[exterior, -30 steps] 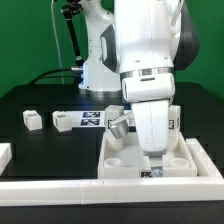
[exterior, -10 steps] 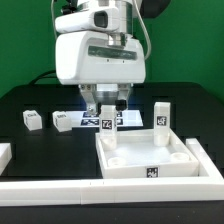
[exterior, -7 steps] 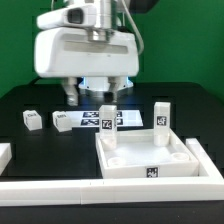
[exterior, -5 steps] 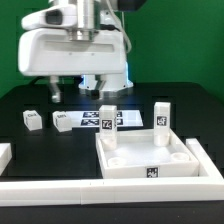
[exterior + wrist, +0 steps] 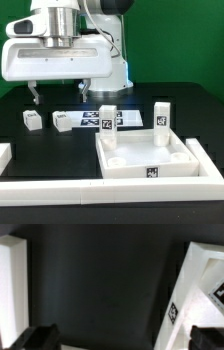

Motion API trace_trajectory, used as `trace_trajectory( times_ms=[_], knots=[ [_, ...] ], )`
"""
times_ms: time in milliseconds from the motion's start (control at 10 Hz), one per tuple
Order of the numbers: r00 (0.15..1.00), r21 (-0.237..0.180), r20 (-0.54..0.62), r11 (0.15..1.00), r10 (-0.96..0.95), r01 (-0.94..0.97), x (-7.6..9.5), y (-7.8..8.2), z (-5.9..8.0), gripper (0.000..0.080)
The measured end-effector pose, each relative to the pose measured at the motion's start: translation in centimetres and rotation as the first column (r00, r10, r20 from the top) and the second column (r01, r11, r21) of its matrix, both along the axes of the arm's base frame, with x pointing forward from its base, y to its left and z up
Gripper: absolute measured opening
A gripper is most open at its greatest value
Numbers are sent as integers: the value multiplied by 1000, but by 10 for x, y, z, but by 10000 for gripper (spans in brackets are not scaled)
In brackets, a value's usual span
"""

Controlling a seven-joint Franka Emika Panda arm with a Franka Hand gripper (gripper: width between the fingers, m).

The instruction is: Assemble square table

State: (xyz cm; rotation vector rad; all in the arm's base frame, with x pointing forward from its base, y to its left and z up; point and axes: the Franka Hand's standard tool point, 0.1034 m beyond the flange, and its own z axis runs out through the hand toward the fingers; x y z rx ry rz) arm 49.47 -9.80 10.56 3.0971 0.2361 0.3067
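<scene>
Pose: gripper [image 5: 58,95] points straight down, jaws spread wide, nothing between them. Two grey fingers [image 5: 35,96] hang below the broad white hand housing [image 5: 60,60], one near each end of it. The housing sits level and fills the upper part of the exterior view's left. The arm [image 5: 60,18] rises from the housing's top and runs out of frame; a dark joint shows beside it, toward the exterior view's right. Wrist view: both fingertips [image 5: 40,336] are dark, blurred, set far apart, with an open gap between.
</scene>
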Motion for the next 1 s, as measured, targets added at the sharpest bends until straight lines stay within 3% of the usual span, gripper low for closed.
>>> trace_trajectory(
  times_ms=[200, 400, 500, 600, 700, 1000],
  knots=[
    [997, 34, -73, 999, -38, 41, -15, 3, -8, 648],
    [999, -1, -46, 1000, -10, 10, -45, -5, -19, 648],
    [997, 1, -82, 1000, 5, -5, -65, -4, -29, 648],
    [993, -8, -109, 999, 45, -47, -74, -2, -35, 648],
    [977, 24, -211, 999, 28, -24, -77, 9, -36, 648],
    [927, 46, -371, 998, 64, -51, -73, 21, -39, 648]
  ],
)
